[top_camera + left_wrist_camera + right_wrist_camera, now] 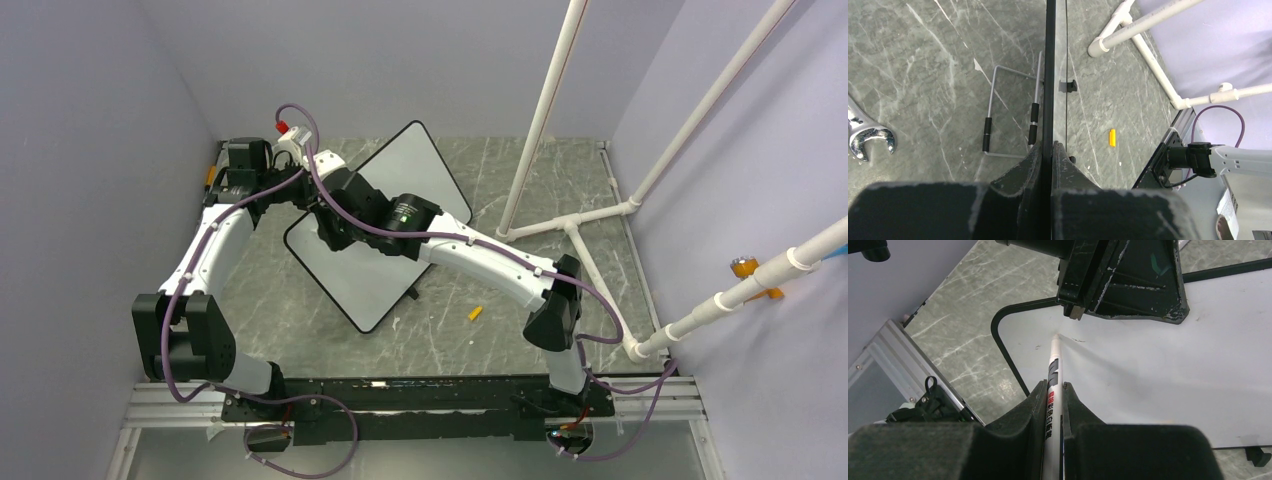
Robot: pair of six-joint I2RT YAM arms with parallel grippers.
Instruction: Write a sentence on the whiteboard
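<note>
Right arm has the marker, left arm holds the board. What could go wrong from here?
1. The left gripper is clamped only on the whiteboard's thin edge, so pressure from the marker could twist the board or make it slip.
2. The right gripper has the marker tip near the board's corner, close beside the left gripper. A stroke that way may hit it or run off the edge.
</note>
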